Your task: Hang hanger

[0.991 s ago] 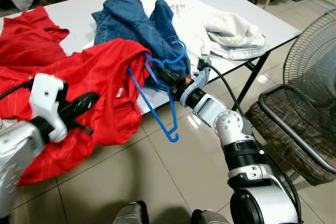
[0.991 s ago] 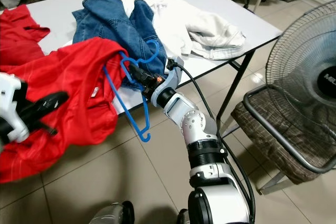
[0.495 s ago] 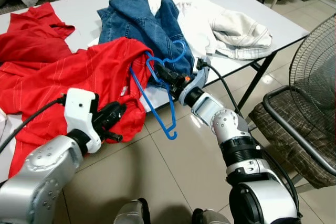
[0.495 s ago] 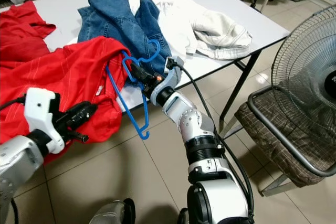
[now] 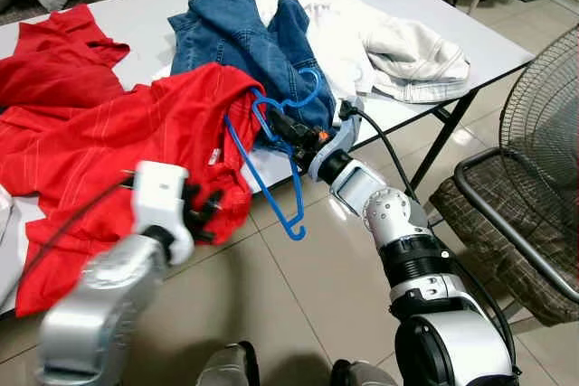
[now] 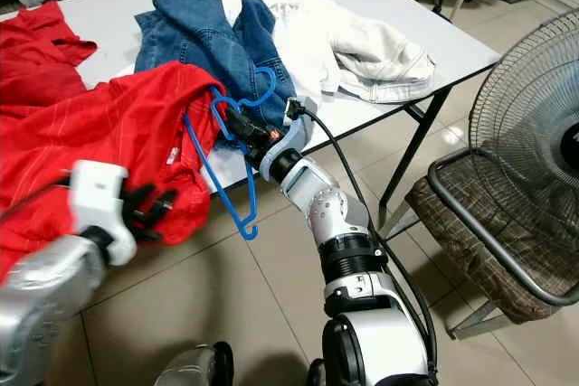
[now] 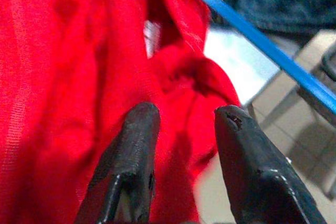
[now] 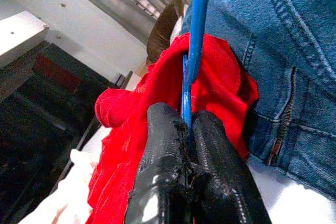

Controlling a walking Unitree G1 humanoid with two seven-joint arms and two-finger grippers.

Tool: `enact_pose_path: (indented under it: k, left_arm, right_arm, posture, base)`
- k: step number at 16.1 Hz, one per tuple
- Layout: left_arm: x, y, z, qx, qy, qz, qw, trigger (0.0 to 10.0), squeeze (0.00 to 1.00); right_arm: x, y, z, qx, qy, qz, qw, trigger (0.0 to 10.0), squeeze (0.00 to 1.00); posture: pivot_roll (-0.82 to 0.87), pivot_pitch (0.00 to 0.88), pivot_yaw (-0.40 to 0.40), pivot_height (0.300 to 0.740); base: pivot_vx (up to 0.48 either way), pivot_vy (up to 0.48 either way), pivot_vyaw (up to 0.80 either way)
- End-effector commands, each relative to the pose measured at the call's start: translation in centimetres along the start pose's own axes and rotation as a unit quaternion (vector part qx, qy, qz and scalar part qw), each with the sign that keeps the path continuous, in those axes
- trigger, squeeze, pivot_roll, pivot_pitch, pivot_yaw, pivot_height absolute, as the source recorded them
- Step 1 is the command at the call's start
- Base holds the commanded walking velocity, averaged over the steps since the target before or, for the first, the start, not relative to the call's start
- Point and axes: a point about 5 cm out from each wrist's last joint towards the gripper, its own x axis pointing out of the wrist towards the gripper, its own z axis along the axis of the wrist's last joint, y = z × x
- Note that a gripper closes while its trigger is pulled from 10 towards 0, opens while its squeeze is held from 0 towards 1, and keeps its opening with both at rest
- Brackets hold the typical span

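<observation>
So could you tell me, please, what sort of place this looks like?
Probably a room in a home, used for sorting laundry: clothes piled on a white folding table, a tiled floor, a standing fan and a cushioned chair alongside it.

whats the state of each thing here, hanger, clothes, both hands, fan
blue hanger: clamped in the right hand, partly inside the red shirt, one end hanging past the table edge
red shirt: crumpled, draped over the table edge
jeans: bunched on the table
white garment: crumpled on the table
right hand: shut on the hanger
left hand: open, at the shirt's hem
fan: standing, blades not discernible
</observation>
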Motion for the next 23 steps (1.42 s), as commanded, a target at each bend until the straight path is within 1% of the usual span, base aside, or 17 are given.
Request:
enact_pose_path:
  k: [1,2,3,4,5,7,11,12,15,17,19,20,21,23]
  left_arm:
    - [0.3,0.2,-0.4,0.023,0.011,0.016,1.000,10.0,0.00]
    - [0.6,0.4,-0.6,0.052,0.015,0.030,0.998,10.0,0.00]
    - [0.6,0.5,-0.6,0.057,0.016,0.032,0.998,8.3,0.00]
    - [0.6,0.9,-0.5,0.058,0.012,0.046,0.997,0.0,0.00]
    - [0.5,1.2,-0.4,0.061,0.006,0.058,0.996,0.0,0.00]
    - [0.6,1.7,-0.7,0.073,0.010,0.074,0.995,0.0,0.00]
    - [0.7,2.6,-1.0,0.110,0.013,0.114,0.987,0.0,0.00]
    - [0.6,2.8,-1.0,0.111,0.009,0.118,0.987,0.0,0.00]
    - [0.4,2.8,-0.8,0.109,-0.010,0.101,0.989,0.0,0.00]
    - [-0.2,2.5,-0.1,0.106,-0.045,0.075,0.991,0.0,0.00]
    - [-0.9,2.5,0.7,0.117,-0.088,0.067,0.987,0.0,0.00]
    - [-1.5,2.8,0.9,0.136,-0.110,0.072,0.982,0.0,0.00]
    - [-1.9,3.3,0.9,0.145,-0.118,0.091,0.978,0.0,0.00]
    - [-2.2,3.4,0.7,0.149,-0.112,0.106,0.977,0.0,0.00]
  right_arm:
    - [1.4,2.5,-0.6,0.007,-0.004,0.040,0.999,10.0,0.00]
    - [1.3,2.5,-0.6,0.006,-0.004,0.041,0.999,10.0,0.00]
    - [1.3,2.5,-0.6,0.006,-0.004,0.041,0.999,10.0,0.00]
    - [1.3,2.5,-0.6,0.005,-0.005,0.042,0.999,10.0,0.00]
    - [1.2,2.5,-0.6,0.004,-0.005,0.042,0.999,10.0,0.00]
    - [1.1,2.5,-0.6,0.003,-0.004,0.041,0.999,10.0,0.00]
    - [1.1,2.5,-0.5,0.002,-0.004,0.040,0.999,10.0,0.00]
    - [1.1,2.5,-0.6,0.002,-0.004,0.040,0.999,10.0,0.00]
    - [1.0,2.5,-0.6,0.003,-0.005,0.039,0.999,10.0,0.00]
    - [1.0,2.4,-0.5,0.003,-0.008,0.038,0.999,10.0,0.00]
    - [1.0,2.3,-0.4,0.004,-0.010,0.036,0.999,10.0,0.00]
    - [1.0,2.3,-0.4,0.004,-0.012,0.036,0.999,10.0,0.00]
    - [1.0,2.3,-0.4,0.004,-0.012,0.036,0.999,10.0,0.00]
    - [1.0,2.4,-0.5,0.006,-0.012,0.037,0.999,10.0,0.00]
  posture:
    - [0.06,0.148,0.040,0.740]
    - [0.05,0.148,0.044,0.740]
    - [0.05,0.147,0.045,0.740]
    - [0.04,0.147,0.047,0.740]
    - [0.04,0.145,0.048,0.740]
    - [0.04,0.143,0.046,0.740]
    - [0.04,0.145,0.043,0.740]
    - [0.04,0.147,0.044,0.740]
    - [0.04,0.144,0.049,0.740]
    - [0.04,0.141,0.055,0.740]
    - [0.04,0.136,0.060,0.740]
    - [0.04,0.136,0.060,0.740]
    - [0.04,0.136,0.061,0.740]
    - [0.05,0.137,0.058,0.740]
  base:
    - [0.000,0.000,0.00]
    - [0.000,0.000,0.00]
    - [0.000,0.000,0.00]
    - [0.000,0.000,0.00]
    - [0.000,0.000,0.00]
    - [0.000,0.000,0.00]
    - [0.000,0.000,0.00]
    - [0.000,0.000,0.00]
    - [0.000,0.000,0.00]
    - [0.000,0.000,0.00]
    - [0.000,0.000,0.00]
    - [0.000,0.000,0.00]
    - [0.000,0.000,0.00]
    - [0.000,0.000,0.00]
